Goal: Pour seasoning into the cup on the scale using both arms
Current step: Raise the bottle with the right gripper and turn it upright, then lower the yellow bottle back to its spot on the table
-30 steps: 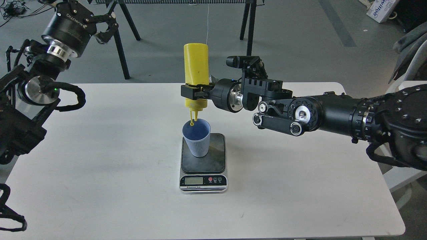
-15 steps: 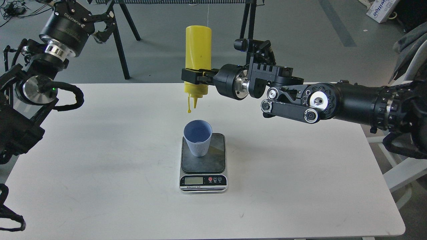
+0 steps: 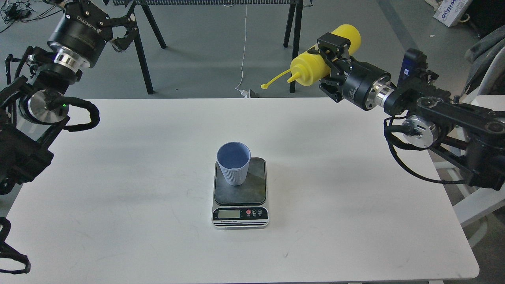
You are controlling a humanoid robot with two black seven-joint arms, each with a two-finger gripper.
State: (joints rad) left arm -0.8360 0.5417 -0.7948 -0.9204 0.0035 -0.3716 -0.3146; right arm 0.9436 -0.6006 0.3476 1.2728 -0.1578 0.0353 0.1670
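Observation:
The light-blue cup stands upright on the dark platform of the scale at the table's middle. My right gripper is shut on the yellow seasoning bottle, held high at the back right, tilted nearly level with its nozzle and cap strap pointing left, well away from the cup. My left gripper is raised at the far upper left beyond the table's edge, open and empty.
The white table carries only the scale and cup. Black stand legs rise behind the table. A white cable hangs at the back. A cardboard box lies on the floor far right.
My right arm has lifted the bottle away from above the cup, swung it to the upper right and turned it from nozzle-down to nearly level. The cup, the scale and the left arm stayed put.

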